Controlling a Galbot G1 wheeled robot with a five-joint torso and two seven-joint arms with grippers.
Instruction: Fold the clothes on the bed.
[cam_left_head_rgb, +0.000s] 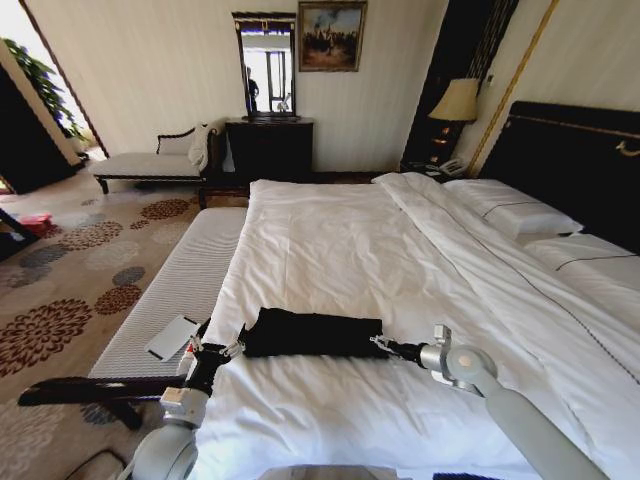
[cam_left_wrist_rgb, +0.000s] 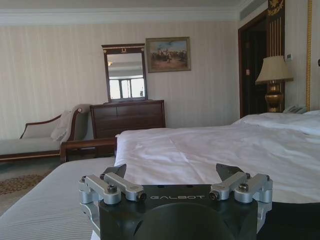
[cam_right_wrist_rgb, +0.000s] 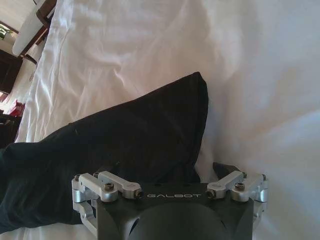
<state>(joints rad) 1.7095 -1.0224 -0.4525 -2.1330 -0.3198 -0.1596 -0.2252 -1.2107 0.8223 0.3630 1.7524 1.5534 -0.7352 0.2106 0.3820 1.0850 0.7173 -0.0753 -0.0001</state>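
Hands at either end of a folded black T-shirt. Left hand (cam_left_head_rgb: 233, 349) sits at the shirt's end nearest the bed's foot, its fingers spread apart in the left wrist view with nothing between them; whether a tip touches the cloth cannot be told. Right hand (cam_left_head_rgb: 383, 345) reaches in from the opposite end, its fingers (cam_right_wrist_rgb: 227, 170) likewise parted, one lying over the black fabric and the other over white bedding, without a closed grip on either. T-shirt (cam_left_head_rgb: 310, 333) lies as a long, narrow band across the near part of the white duvet (cam_left_head_rgb: 340, 250), stretched between the two hands, with no lettering showing. Bed (cam_left_head_rgb: 585, 160) has a dark headboard on the robot's right, and white pillows (cam_left_head_rgb: 510, 208) lie against it. Just beside the bed on the robot's left stands a pale padded bench (cam_left_head_rgb: 180, 290) bearing a flat white object (cam_left_head_rgb: 172, 337). Farther off, a chaise longue (cam_left_head_rgb: 150, 163) and dark dresser (cam_left_head_rgb: 270, 148) with mirror stand against the wall.
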